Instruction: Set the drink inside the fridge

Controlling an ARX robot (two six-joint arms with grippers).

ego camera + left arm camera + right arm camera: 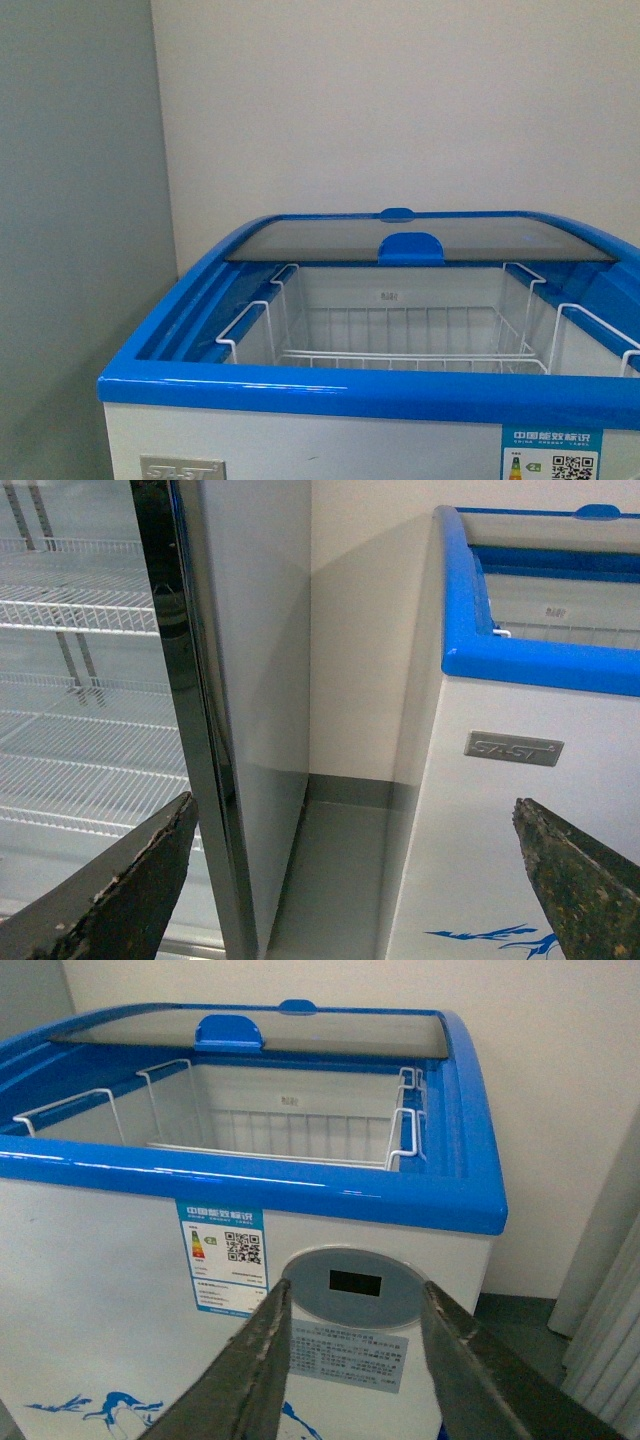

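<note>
The fridge (pixel 330 392) is a white chest cooler with a blue rim, right in front of me. Its glass lid (pixel 400 240) is slid to the back, and white wire baskets (pixel 400 355) show in the open front half. No drink shows in any view. My left gripper (pixel 355 815) is open and holds nothing; it hangs low in front of the fridge's (pixel 520 780) white left corner. My right gripper (pixel 355 1295) is open too, with nothing in it, facing the fridge's (pixel 120 1260) front wall by a round grey display panel (pixel 355 1285).
A tall grey glass-door display fridge (pixel 200 680) with white wire shelves (pixel 80 610) stands left of the cooler, with a narrow floor gap (pixel 335 880) between them. A plain wall (pixel 400 100) rises behind. A curtain-like edge (pixel 610 1340) shows beside the cooler's right side.
</note>
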